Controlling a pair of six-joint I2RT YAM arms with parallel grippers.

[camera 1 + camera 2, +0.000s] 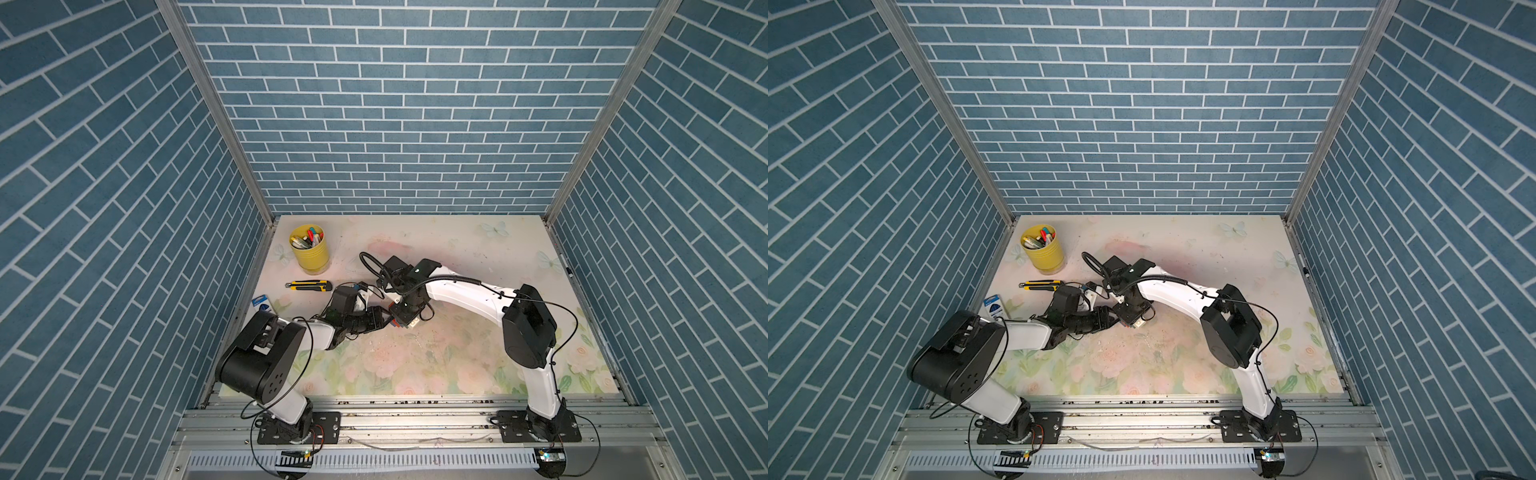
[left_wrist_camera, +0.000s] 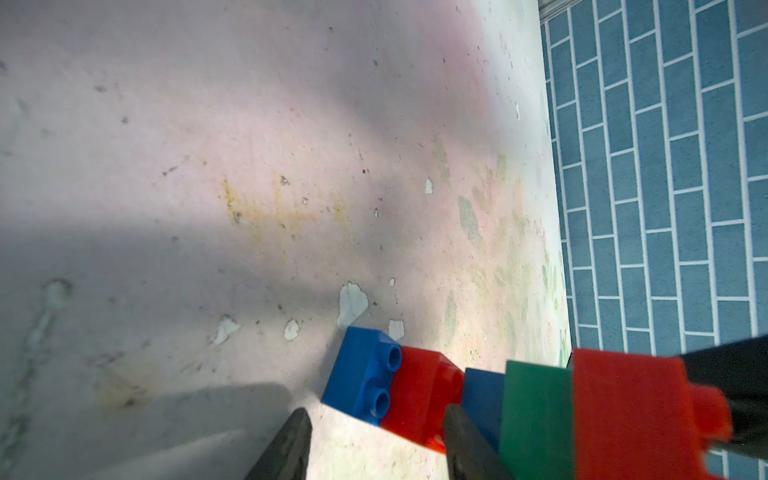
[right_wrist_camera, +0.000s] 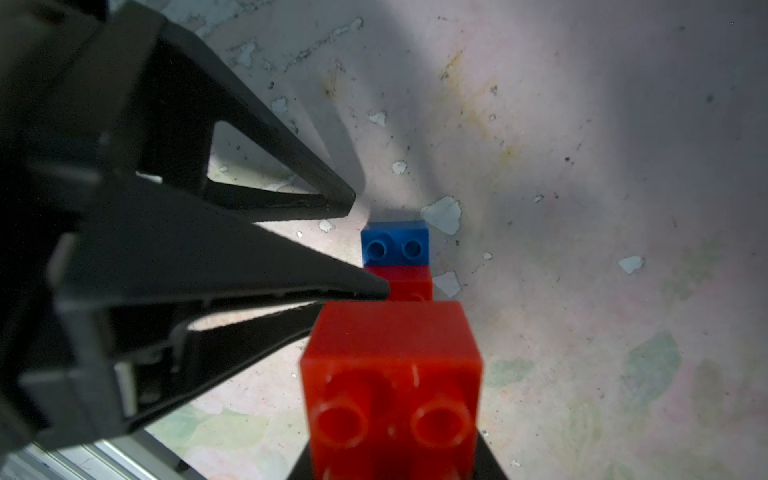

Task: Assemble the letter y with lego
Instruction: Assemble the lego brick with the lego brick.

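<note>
**Glossy red brick (image 3: 390, 374) clamped up close**

The studded red brick fills my right wrist view, pinched in the right gripper (image 1: 404, 319). From it the letter y (image 2: 536, 415) steps through green, blue, red and blue blocks. At its tail my left gripper (image 3: 370, 249) waits, jaws apart, over the scuffed, flaking floral tabletop (image 2: 208, 166).

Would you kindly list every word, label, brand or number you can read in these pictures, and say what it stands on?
Nothing can be read here.
The blue and white packet: print too small to read.
The pens in the yellow cup: markings too small to read.
The utility knife: no legible label.
The lego bricks: studs show no lettering.
</note>
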